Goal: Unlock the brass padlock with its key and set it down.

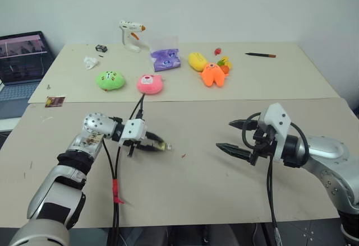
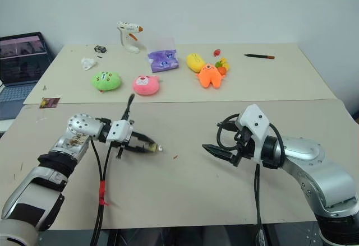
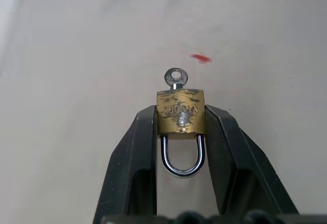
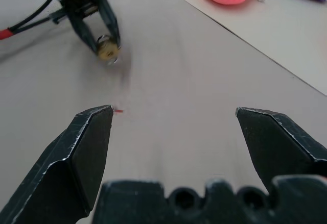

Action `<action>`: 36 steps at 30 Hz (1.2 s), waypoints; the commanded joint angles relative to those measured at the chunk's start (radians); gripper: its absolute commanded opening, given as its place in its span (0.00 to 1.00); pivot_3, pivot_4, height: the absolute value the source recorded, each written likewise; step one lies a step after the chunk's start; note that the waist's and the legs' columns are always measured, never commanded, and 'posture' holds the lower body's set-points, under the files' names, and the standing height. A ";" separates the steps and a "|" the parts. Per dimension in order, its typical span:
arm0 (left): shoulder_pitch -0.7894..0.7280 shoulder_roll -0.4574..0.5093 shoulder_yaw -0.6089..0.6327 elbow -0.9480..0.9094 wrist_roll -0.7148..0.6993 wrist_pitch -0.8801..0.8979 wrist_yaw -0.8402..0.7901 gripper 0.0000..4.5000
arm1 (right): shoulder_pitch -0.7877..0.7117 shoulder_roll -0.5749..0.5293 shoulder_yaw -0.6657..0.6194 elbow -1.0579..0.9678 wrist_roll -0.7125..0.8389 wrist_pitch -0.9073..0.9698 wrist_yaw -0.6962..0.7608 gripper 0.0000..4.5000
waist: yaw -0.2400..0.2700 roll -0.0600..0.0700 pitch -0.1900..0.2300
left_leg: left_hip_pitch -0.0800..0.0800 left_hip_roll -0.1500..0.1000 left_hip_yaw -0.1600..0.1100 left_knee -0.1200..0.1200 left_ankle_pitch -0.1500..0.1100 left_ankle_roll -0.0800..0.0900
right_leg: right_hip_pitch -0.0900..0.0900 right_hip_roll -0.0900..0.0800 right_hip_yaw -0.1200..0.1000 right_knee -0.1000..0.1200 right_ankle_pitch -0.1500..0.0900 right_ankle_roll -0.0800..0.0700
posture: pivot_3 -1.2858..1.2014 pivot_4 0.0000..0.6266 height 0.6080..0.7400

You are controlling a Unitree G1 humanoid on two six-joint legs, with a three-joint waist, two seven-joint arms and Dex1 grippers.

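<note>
The left gripper [image 3: 180, 124] pinches the brass padlock [image 3: 180, 113] by its narrow sides, lifted off the table [image 1: 224, 190]. The shackle loops back toward the wrist, and the key [image 3: 175, 77] pokes out of the lock at twelve o'clock, away from the fingers. The right gripper [image 1: 238, 137], spread wide and empty, hovers well apart at three o'clock, its tips facing the key.
</note>
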 commanded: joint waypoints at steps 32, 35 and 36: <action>0.167 -0.152 0.408 -0.363 0.922 -0.750 0.932 0.18 | -0.305 0.225 0.138 0.056 0.278 0.272 -0.066 0.63 | 0.006 0.000 -0.001 | 0.000 0.000 0.000 -0.001 0.000 0.000 | 0.001 0.000 -0.002 0.000 0.001 0.001 | 0.52 0.24 1.00; 0.165 -0.136 0.377 -0.373 0.936 -0.720 0.976 0.18 | -0.297 0.231 0.144 0.052 0.256 0.256 -0.069 0.57 | 0.004 0.000 -0.001 | 0.000 0.000 0.000 -0.001 0.000 0.000 | 0.001 0.000 -0.003 0.000 0.001 0.001 | 0.52 0.24 1.00; 0.166 -0.129 0.368 -0.376 0.940 -0.714 0.990 0.18 | -0.296 0.233 0.143 0.052 0.254 0.254 -0.070 0.57 | 0.004 0.000 -0.001 | 0.000 0.000 0.000 -0.001 0.000 0.000 | 0.000 0.000 -0.003 0.000 0.001 0.001 | 0.52 0.24 1.00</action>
